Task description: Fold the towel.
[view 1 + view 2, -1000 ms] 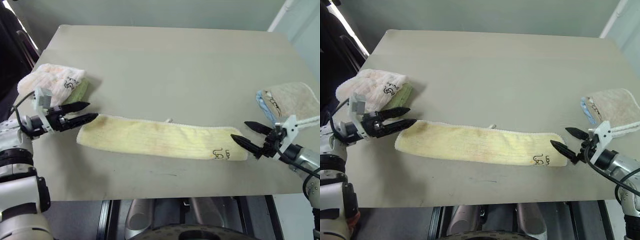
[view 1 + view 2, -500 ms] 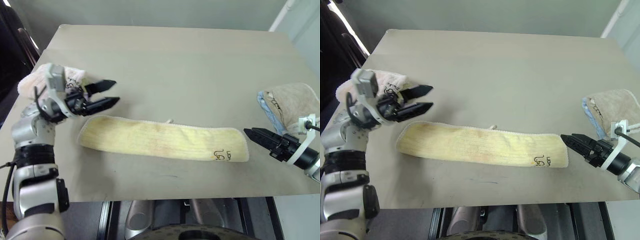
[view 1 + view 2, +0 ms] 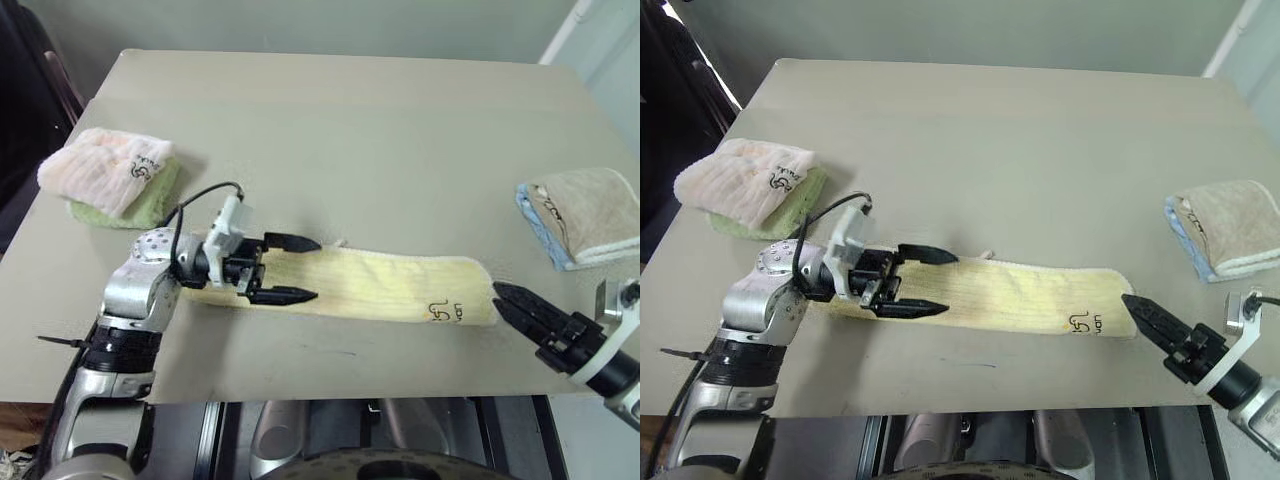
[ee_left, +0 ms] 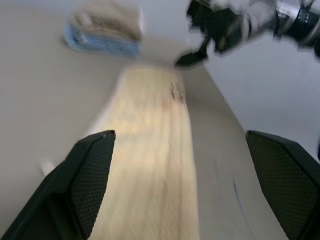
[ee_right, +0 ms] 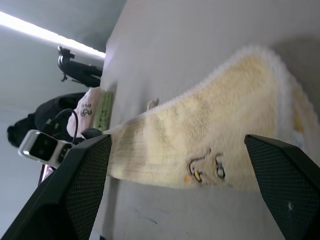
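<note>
- While the towel [image 3: 380, 285] lies flat as a long narrow strip near the front edge of the counter [image 3: 350, 130], its long axis runs across the robot's front, from the left arm's side to the right arm's side.
- Left gripper [image 3: 297, 268] hovers over the strip's left half and points along that axis toward the far end. Its fingers are spread wide with nothing between them, one over each long edge of the cloth.
- Right gripper [image 3: 1152, 318] sits just off the opposite short end, beside the small dark printed mark [image 3: 1082, 323], pointing back at the towel. Its fingers are also wide apart and hold nothing.
- Each arm is nearest its own end, so the likely fold brings one short end over to the other along the length.
- Left fingers are already above cloth. The right ones are just beside the edge, and I cannot tell if they touch it.
- Two other folded cloth piles [image 3: 115, 175] [image 3: 580, 215] sit well apart from the strip.
</note>
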Robot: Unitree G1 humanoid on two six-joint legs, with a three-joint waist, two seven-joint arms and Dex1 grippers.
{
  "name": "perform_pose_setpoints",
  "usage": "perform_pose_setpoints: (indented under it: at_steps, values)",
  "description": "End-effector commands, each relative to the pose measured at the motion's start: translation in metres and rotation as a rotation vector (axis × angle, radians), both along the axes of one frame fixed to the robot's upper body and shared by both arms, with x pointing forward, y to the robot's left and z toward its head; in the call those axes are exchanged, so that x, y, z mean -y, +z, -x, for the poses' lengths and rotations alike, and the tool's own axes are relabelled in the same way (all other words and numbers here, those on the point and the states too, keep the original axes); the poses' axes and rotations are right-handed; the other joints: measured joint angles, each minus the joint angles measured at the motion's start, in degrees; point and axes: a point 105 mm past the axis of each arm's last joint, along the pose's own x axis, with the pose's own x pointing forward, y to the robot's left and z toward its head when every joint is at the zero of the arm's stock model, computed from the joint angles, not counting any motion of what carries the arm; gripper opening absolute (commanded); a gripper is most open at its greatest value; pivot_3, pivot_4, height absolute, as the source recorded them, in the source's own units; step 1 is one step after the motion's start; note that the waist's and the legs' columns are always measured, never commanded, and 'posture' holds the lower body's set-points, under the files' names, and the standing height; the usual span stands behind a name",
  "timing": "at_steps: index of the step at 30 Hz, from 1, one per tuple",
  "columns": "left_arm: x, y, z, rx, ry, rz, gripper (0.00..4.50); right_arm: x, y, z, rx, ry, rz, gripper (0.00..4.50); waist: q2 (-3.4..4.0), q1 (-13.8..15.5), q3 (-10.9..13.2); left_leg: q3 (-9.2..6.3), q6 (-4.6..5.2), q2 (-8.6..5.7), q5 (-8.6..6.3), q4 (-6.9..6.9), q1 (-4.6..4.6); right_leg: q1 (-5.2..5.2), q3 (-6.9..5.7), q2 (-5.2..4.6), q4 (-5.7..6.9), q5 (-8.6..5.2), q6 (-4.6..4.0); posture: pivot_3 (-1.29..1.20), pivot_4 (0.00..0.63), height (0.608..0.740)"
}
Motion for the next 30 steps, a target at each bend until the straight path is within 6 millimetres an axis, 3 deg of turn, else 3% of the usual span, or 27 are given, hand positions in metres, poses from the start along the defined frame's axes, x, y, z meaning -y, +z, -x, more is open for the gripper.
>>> perform_pose_setpoints:
  at_steps: [1, 5, 11, 16, 21, 30]
  values:
    - [0.007, -0.003, 0.0, -0.01, 0.015, -0.086, 4.5, -0.008, 0.008, 0.008, 0.026, 0.011, -0.024, 4.48, 0.03, 0.0, 0.0, -0.01, 0.02, 0.0, -0.03, -0.01, -0.02, 0.03, 0.0, -0.01, -0.1, 0.01, 0.01, 0.0, 0.15, 0.697]
    - [0.019, -0.007, -0.001, -0.003, 0.037, -0.129, 4.5, -0.016, -0.01, 0.026, -0.083, 0.029, -0.046, 4.48, 0.03, 0.1, 0.0, 0.02, 0.07, 0.0, -0.17, -0.11, -0.06, 0.11, 0.0, -0.05, -0.5, 0.06, 0.04, 0.0, 0.15, 0.697]
    - [0.02, -0.015, -0.004, 0.006, 0.07, -0.175, 4.5, -0.016, -0.019, 0.029, -0.134, 0.034, -0.065, 4.48, 0.05, 0.1, 0.0, 0.08, 0.22, 0.0, -0.32, -0.15, -0.05, 0.11, 0.0, -0.06, -0.66, 0.08, 0.05, 0.0, 0.15, 0.697]
    - [0.024, -0.015, -0.006, 0.011, 0.069, -0.162, 4.5, -0.005, -0.03, 0.02, -0.187, 0.028, -0.035, 4.48, 0.08, 0.2, -0.1, 0.1, 0.25, 0.0, -0.33, -0.26, -0.02, 0.15, 0.01, -0.07, -0.88, 0.19, -0.07, 0.0, 0.15, 0.697]
    - [0.03, -0.001, -0.006, 0.028, 0.055, -0.118, 4.5, 0.005, -0.029, 0.004, -0.166, 0.001, -0.029, 4.48, 0.1, 0.2, -0.1, 0.13, 0.35, 0.0, -0.27, -0.29, -0.01, 0.22, 0.01, -0.08, -1.02, 0.41, -0.22, 0.0, 0.15, 0.697]
    - [0.039, 0.016, 0.008, 0.117, -0.034, -0.123, 4.5, -0.003, -0.035, 0.002, -0.182, -0.002, -0.055, 4.48, 0.12, 0.3, -0.1, 0.14, 0.45, 0.01, -0.25, -0.33, 0.08, 0.38, 0.0, -0.08, -1.19, 0.48, -0.12, 0.0, 0.15, 0.697]
